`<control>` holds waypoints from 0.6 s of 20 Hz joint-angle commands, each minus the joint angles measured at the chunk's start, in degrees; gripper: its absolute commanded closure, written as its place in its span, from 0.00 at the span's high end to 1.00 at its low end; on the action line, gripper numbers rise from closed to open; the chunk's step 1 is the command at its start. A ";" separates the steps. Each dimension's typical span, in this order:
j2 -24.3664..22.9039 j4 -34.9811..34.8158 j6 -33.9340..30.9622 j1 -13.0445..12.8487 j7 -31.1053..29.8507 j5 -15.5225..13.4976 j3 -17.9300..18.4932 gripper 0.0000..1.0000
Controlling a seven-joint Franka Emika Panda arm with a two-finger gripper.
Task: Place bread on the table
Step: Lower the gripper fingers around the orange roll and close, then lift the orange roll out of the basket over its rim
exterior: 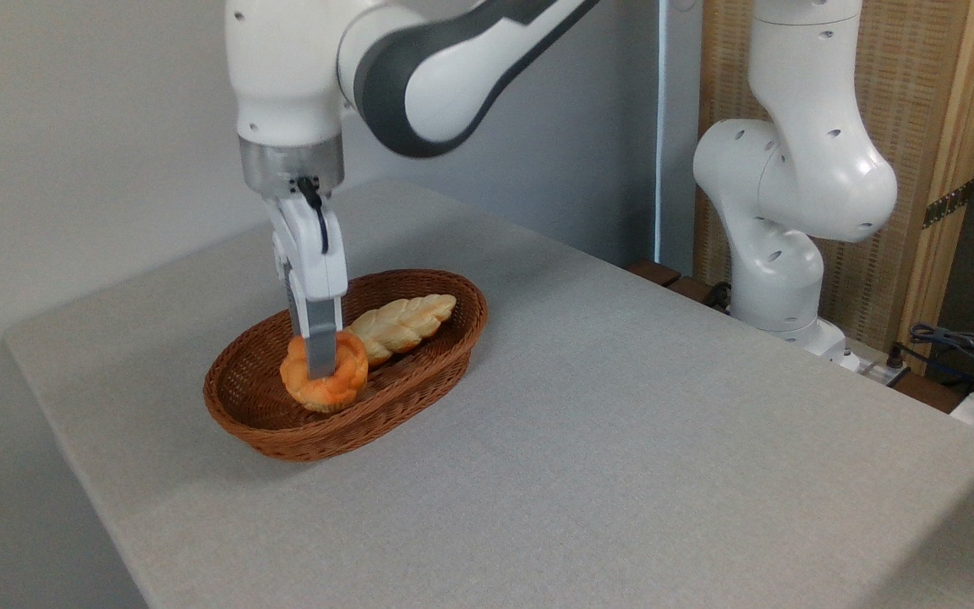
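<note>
The bread (324, 376) is orange-golden with a glossy knotted top, while the loaf (402, 325) beside it is paler yellow with a leaf-like braided pattern. Both lie in a brown woven wicker basket (419, 385) on the plain light grey table (622, 440). The arm (791, 169) is white with dark grey joints, and its hand (318, 359) has white housing and grey fingers.

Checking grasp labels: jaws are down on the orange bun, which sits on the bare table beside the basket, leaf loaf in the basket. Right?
Not quite. The camera view shows the orange bun inside the wicker basket, not on the table. The rest holds: the jaws are down on it, and the leaf loaf is in the basket.
</note>
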 commanded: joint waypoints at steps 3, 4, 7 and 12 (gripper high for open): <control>0.16 7.60 -7.28 -0.25 -0.51 -2.92 4.88 0.47; 0.07 8.40 -7.89 -0.33 -0.51 -2.57 6.54 0.47; -0.11 9.72 -7.99 -0.33 0.01 -1.00 10.41 0.47; 1.91 9.99 -7.99 -0.33 0.72 13.74 12.62 0.54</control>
